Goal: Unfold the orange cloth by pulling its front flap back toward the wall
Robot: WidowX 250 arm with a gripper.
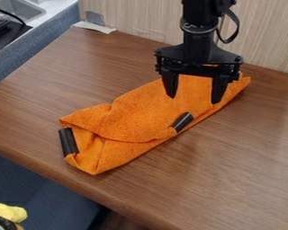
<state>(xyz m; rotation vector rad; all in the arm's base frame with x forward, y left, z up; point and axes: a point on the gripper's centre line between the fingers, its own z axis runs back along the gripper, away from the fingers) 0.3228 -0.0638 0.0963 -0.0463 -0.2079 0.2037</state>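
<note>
Near side: I find the orange cloth on the brown table, long axis running lower left to upper right. Farther back, my gripper hangs, fingers parted, over its upper-right part; contact I cannot confirm.

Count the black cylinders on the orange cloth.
2: left black cylinder at the left end of the orange cloth, right black cylinder on its lower right edge, near the tool. Folds may hide more.
</note>
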